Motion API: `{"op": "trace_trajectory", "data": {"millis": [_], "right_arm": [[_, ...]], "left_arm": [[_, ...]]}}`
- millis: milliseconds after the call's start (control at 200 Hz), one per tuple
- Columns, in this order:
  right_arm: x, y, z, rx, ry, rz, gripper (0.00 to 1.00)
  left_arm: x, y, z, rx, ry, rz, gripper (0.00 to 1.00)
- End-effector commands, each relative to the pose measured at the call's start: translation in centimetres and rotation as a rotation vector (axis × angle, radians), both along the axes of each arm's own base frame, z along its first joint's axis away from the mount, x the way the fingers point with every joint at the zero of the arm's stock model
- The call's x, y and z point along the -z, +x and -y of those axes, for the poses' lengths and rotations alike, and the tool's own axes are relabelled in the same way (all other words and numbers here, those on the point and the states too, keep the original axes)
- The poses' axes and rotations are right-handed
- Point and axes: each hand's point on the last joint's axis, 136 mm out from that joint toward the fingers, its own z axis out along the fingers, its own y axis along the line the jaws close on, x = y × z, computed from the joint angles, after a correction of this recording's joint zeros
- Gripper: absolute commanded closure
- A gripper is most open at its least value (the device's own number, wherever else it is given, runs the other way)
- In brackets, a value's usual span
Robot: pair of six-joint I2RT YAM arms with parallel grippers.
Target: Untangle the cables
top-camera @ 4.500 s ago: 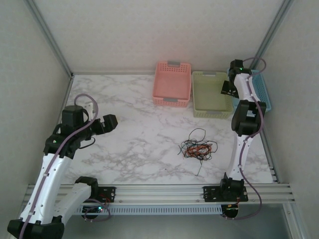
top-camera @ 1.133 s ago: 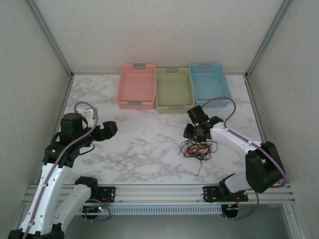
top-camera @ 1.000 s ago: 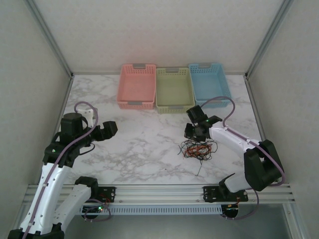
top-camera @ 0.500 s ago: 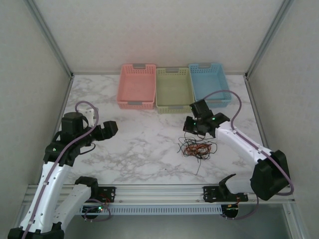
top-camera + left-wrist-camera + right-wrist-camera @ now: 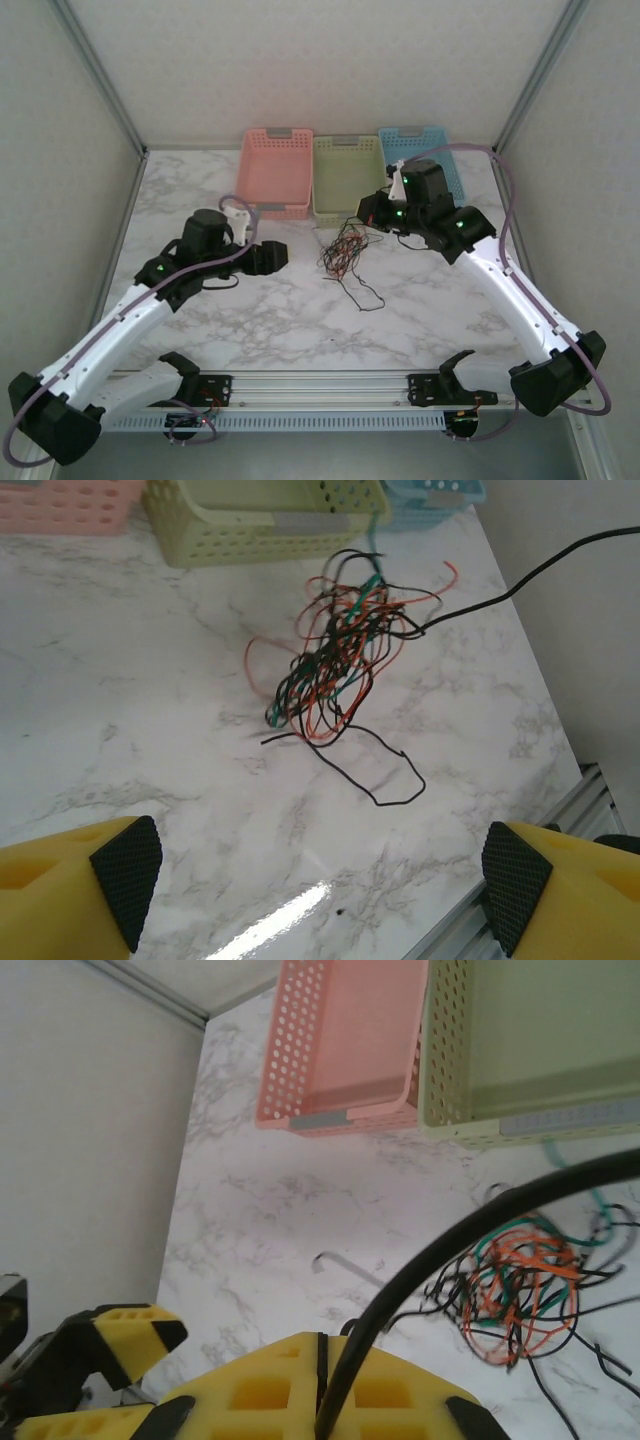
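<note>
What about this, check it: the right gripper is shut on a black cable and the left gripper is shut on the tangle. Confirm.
Wrong on the left gripper: the left wrist view shows it open, short of the tangle. The right gripper is shut on a black cable.

Top external camera: mounted high behind the near edge of the table (image 5: pixel 440 300), facing 12 o'clock and downward, far enough to cover all of it. Left wrist camera: well above the surface, facing about 2 o'clock. Right wrist camera: higher up, tilted down toward 10 o'clock. All three views share the cables (image 5: pixel 343 250), the green basket (image 5: pixel 345 180) and the pink basket (image 5: pixel 275 175)
</note>
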Motion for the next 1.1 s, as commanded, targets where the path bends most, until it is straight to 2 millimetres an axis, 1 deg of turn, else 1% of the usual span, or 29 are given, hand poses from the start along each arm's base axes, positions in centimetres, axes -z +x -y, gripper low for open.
{"op": "trace_trajectory", "data": {"millis": [0,65,130,215,275,295,375,486,551,631,746,821,911,1016,1096], "right_arm": [[0.1,-0.3,-0.8,-0.019,0.032,-0.033,1.00],[0.3,-0.1,-0.9,-0.019,0.029,-0.035,1.00],[0.9,0.1,-0.7,-0.010,0.002,-0.041,1.00],[1.8,0.3,-0.5,-0.001,-0.031,-0.053,1.00],[2.2,0.3,-0.5,-0.002,-0.034,-0.058,1.00],[2.4,0.3,-0.5,-0.001,-0.038,-0.059,1.00],[3.1,0.5,-0.3,0.004,-0.057,-0.069,1.00],[3.6,0.6,-0.5,-0.001,-0.062,-0.079,1.00],[3.7,0.6,-0.6,-0.005,-0.064,-0.081,1.00],[3.9,0.6,-0.6,-0.007,-0.067,-0.085,1.00],[4.0,0.6,-0.6,-0.009,-0.067,-0.087,1.00],[4.1,0.6,-0.7,-0.009,-0.064,-0.090,1.00],[4.2,0.6,-0.7,-0.010,-0.060,-0.091,1.00],[4.2,0.6,-0.8,-0.012,-0.060,-0.093,1.00],[4.2,0.5,-0.7,-0.011,-0.061,-0.091,1.00]], "left_arm": [[2.0,0.5,1.3,0.013,0.013,-0.009,0.16],[3.6,0.3,2.1,0.031,0.020,-0.024,0.16],[4.6,0.5,2.7,0.030,0.004,-0.029,0.17],[5.5,0.7,3.7,0.035,-0.041,-0.054,0.18],[6.1,0.4,4.4,0.054,-0.047,-0.073,0.18],[5.7,0.4,4.9,0.068,-0.063,-0.056,0.18],[5.2,-0.2,6.1,0.119,-0.072,-0.035,0.17],[4.3,-1.0,6.9,0.161,-0.107,-0.005,0.16],[4.2,-1.1,7.0,0.164,-0.123,-0.002,0.13],[4.1,-0.8,7.2,0.159,-0.132,-0.001,0.11],[3.9,0.2,8.0,0.144,-0.151,-0.003,0.12],[3.6,0.9,8.5,0.127,-0.168,-0.002,0.13],[3.5,1.4,9.3,0.132,-0.173,-0.011,0.15],[3.5,1.3,10.3,0.150,-0.168,-0.019,0.19],[3.5,1.4,10.7,0.146,-0.159,-0.020,0.22]]}}
